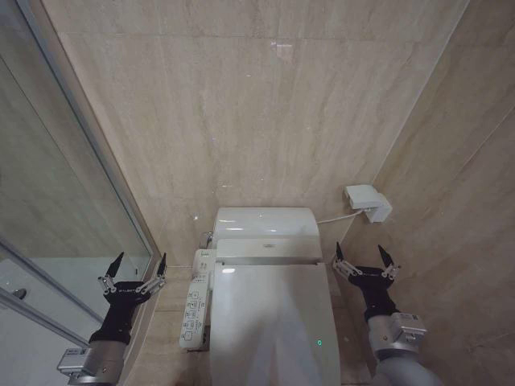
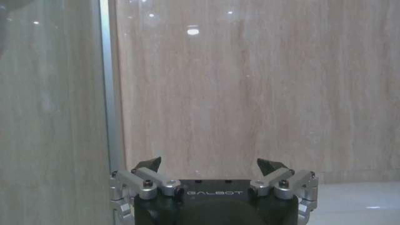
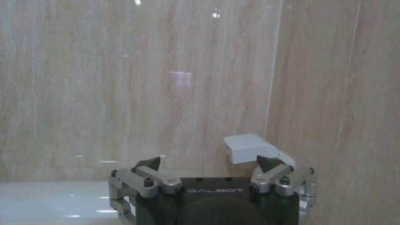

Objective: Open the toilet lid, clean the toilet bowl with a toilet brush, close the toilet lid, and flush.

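Note:
The toilet lid (image 1: 272, 322) lies shut over the toilet bowl, glossy white, in the lower middle of the head view. The bowl itself is hidden under it; its long white button panel (image 1: 195, 299) runs along the left side. My left gripper (image 1: 138, 262) hangs open to the left of the panel, close to the glass partition, with nothing between its fingers. My right gripper (image 1: 367, 254) is open too, just right of the lid's rear corner. Both grippers (image 2: 212, 163) (image 3: 211, 162) point at the beige back wall. The toilet brush is out of view.
A glass shower partition with a metal frame (image 1: 76, 153) closes the left side. Beige tiled walls stand behind and to the right. A small white box (image 1: 368, 202) with a cable is fixed to the right wall. The white tank (image 1: 264, 220) sits behind the lid.

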